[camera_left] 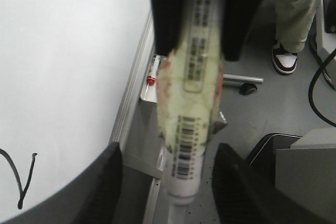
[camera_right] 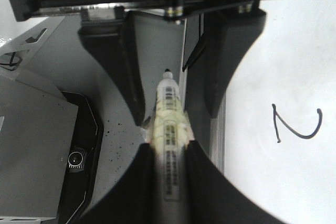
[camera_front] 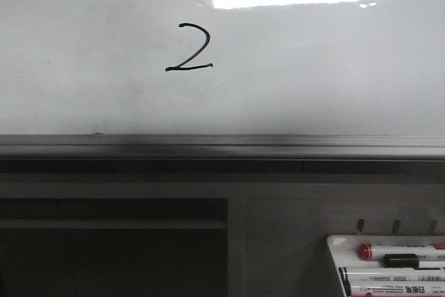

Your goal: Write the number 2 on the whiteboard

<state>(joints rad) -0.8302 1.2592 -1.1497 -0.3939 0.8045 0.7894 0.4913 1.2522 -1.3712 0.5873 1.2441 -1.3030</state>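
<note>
Thin black number 2 (camera_front: 189, 48), curved top and flat base, on glossy white whiteboard (camera_front: 83, 67)
</note>
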